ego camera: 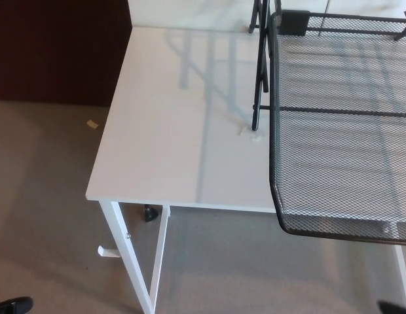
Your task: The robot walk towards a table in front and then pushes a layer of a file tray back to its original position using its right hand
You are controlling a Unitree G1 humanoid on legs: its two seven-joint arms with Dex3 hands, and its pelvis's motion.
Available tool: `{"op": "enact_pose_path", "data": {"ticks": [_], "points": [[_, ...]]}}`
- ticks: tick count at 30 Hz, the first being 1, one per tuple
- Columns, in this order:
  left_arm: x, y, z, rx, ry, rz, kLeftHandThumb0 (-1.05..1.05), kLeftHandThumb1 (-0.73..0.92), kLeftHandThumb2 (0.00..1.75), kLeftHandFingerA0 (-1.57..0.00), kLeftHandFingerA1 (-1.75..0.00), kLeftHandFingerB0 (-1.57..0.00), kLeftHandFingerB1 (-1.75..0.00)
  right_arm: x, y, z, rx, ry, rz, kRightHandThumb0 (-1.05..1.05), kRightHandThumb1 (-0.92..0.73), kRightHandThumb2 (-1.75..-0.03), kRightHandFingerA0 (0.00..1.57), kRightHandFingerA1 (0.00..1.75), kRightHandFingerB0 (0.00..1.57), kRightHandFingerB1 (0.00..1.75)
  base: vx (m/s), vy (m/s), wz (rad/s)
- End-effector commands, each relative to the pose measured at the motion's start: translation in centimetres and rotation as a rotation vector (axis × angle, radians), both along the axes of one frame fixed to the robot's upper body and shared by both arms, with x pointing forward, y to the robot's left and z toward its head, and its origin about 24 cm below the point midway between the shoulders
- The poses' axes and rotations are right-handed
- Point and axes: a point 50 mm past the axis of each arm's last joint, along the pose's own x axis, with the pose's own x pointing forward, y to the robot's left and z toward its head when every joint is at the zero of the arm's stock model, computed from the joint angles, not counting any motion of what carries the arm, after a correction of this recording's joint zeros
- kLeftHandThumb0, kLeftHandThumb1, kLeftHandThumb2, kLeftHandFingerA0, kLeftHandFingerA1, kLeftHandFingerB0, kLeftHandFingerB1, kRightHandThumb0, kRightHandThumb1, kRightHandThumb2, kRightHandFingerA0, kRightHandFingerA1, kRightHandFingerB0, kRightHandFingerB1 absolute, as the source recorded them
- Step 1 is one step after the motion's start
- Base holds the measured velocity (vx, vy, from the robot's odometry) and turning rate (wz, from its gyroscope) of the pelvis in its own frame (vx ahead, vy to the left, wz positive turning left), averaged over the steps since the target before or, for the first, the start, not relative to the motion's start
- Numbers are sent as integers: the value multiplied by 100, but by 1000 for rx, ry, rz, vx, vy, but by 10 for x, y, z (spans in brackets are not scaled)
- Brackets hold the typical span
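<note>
A black wire-mesh file tray layer [340, 131] is pulled out toward me, and its front rim overhangs the front edge of the white table [170, 131]. The tray's black upright frame [258, 72] stands on the table behind the layer's left side. Only a black tip of my left hand [12, 305] shows at the bottom left corner, low over the carpet. A black tip of my right hand [394, 307] shows at the bottom right corner, below the tray's front rim and apart from it.
White table legs [128, 261] come down to grey carpet at the front left. A small pale scrap [92, 123] lies on the floor left of the table. A dark wall [59, 46] runs behind it. A small white bit [255, 137] lies beside the frame's foot.
</note>
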Motion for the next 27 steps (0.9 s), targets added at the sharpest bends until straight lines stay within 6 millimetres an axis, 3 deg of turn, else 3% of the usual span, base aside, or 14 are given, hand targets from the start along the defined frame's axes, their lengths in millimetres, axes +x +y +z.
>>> {"op": "enact_pose_path", "data": {"ticks": [1, 2, 3, 4, 5, 6, 9, 10, 11, 16, 27], "points": [[1, 4, 2, 29, -3, -18, -9, 39, 82, -29, -54, -23, -50, 8, 13, 55, -149, -528, 25, -49, -61, -60, 19, 29, 15, 27, 0, 0, 0], [1, 4, 2, 28, -4, -21, -10, 39, 82, -29, -54, -23, -50, 13, 14, 54, -156, -535, 28, -29, -46, -96, 0, 49, 0, 46, 0, 0, 0], [1, 4, 3, 30, -4, -22, -10, 39, 82, -29, -54, -24, -50, 19, 15, 54, -191, -547, 37, -50, -60, -62, 9, 24, 10, 24, 0, 0, 0], [2, 3, 2, 32, -3, -19, -9, 39, 82, -30, -54, -24, -50, 23, 16, 54, -217, -563, 36, -53, -47, -76, 5, 26, 5, 28, 0, 0, 0], [2, 3, 2, 32, -2, -17, -9, 39, 82, -30, -55, -24, -50, 27, 17, 54, -239, -577, 34, -48, -59, -60, 5, 22, 7, 24, 0, 0, 0], [-2, 4, 2, 31, 1, -16, -9, 39, 82, -30, -55, -24, -50, 32, 19, 53, -267, -590, 33, -52, -62, -59, 2, 24, 6, 25, 0, 0, 0], [-10, 6, 0, 26, 9, -19, -9, 39, 83, -29, -55, -23, -51, 40, 24, 51, -308, -597, 38, -54, -63, -59, 2, 24, 7, 25, 0, 0, 0], [-11, 6, -1, 25, 10, -19, -9, 38, 82, -29, -55, -24, -51, 45, 28, 51, -331, -571, 54, -67, -50, -78, 0, 2, 4, 15, 0, 0, 0], [-11, 6, -1, 26, 10, -19, -10, 38, 82, -29, -55, -24, -51, 48, 30, 50, -358, -563, 62, -70, -52, -79, 0, 0, 2, 10, 0, 0, 0], [-10, 5, 0, 34, 9, -26, -11, 37, 81, -29, -55, -24, -51, 64, 26, 43, -493, -531, 66, -68, -46, -74, 0, 0, 0, 3, 0, 0, 0], [-9, 5, -1, 36, 4, -28, -10, 37, 82, -28, -55, -24, -51, 88, 11, 29, -815, -407, 35, -78, -51, -78, 0, 0, 0, 0, 0, 0, 0]]}}
